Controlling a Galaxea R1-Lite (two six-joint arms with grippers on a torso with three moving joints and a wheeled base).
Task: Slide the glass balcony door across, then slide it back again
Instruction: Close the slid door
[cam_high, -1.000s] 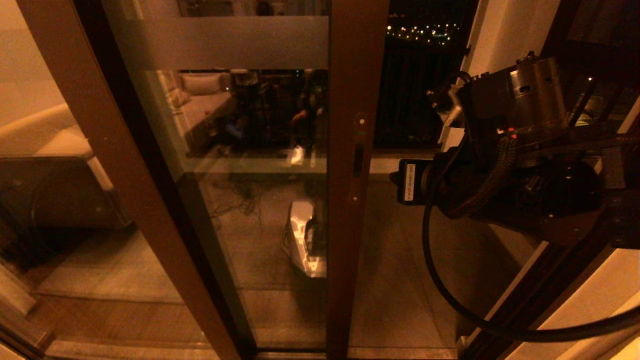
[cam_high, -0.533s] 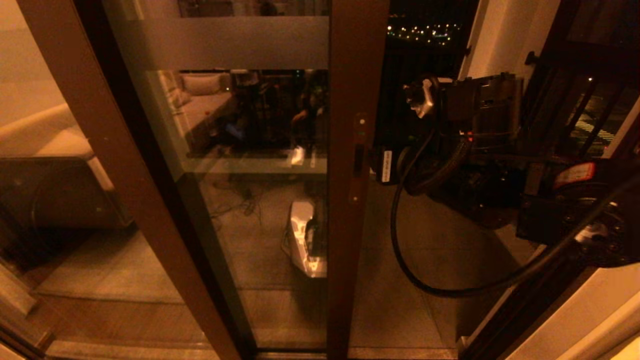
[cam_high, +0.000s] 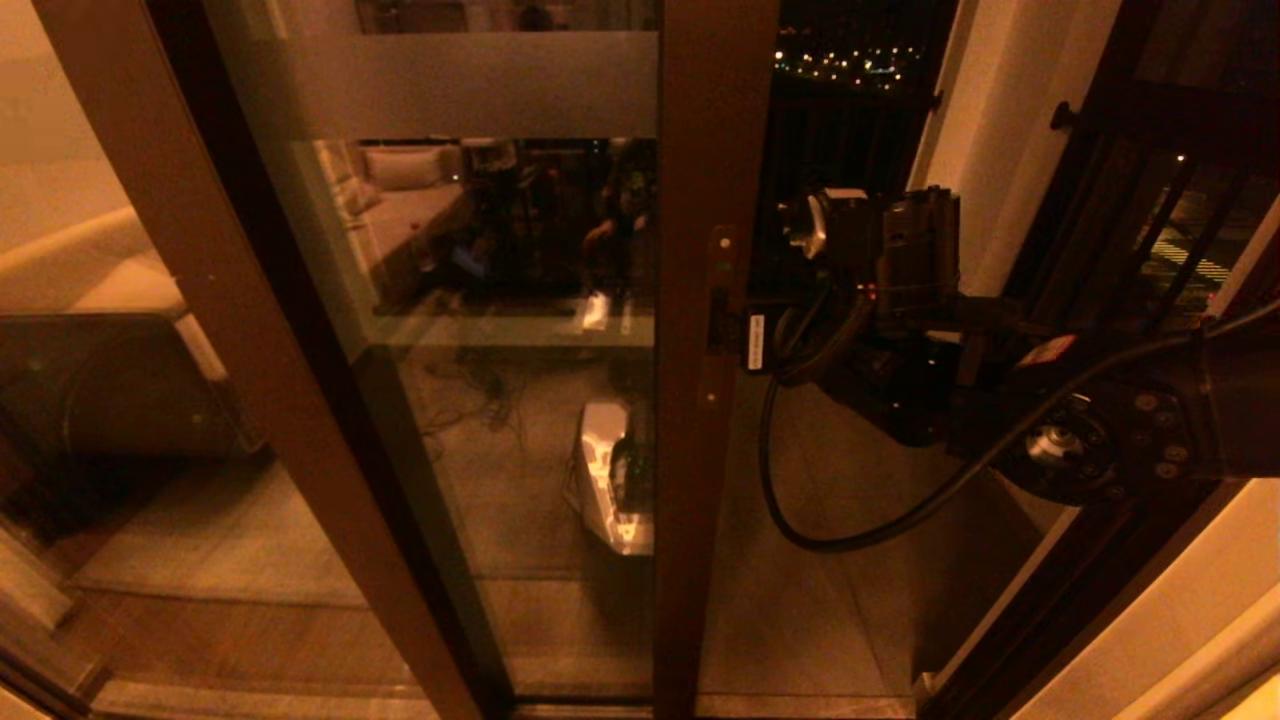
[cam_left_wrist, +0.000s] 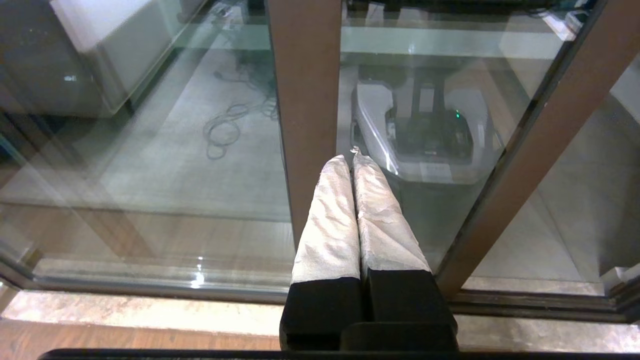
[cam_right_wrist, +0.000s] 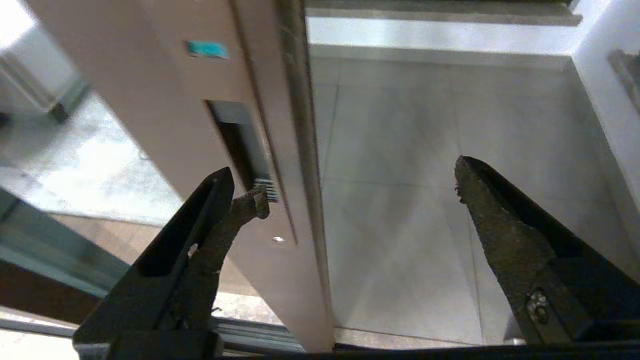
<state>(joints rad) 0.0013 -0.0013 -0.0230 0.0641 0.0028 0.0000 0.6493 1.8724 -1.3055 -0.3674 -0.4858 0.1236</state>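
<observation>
A: Reaching in from the right of the head view, the right tool (cam_high: 745, 335) is at the leading stile of the glass balcony door (cam_high: 500, 300). Why is it placed there?

B: That stile carries the recessed pull (cam_right_wrist: 240, 145). In the right wrist view the fingers are spread wide, one fingertip (cam_right_wrist: 252, 200) at the lower end of the recess and the other out over the open gap. Judged from this, the tool is set to hook the recess or straddle the stile edge so the panel can be pushed along its track.

A: Where does the door stand?

B: Partly slid across. Its stile (cam_high: 705, 400) runs down the centre of the head view, with the frosted band (cam_high: 470, 85) near the top and the balcony floor (cam_high: 830, 600) open to its right.

A: And the left tool (cam_left_wrist: 352, 160)?

B: Fingers pressed together, holding nothing, idle low before the glass.

A: What stands around, or in the way?

B: A second brown frame member (cam_high: 250, 360) slants behind on the left. The arm's black cable (cam_high: 800, 520) loops below the wrist and could brush the stile. A white pillar (cam_high: 985, 150) and dark railing (cam_high: 1150, 200) bound the opening on the right.
</observation>
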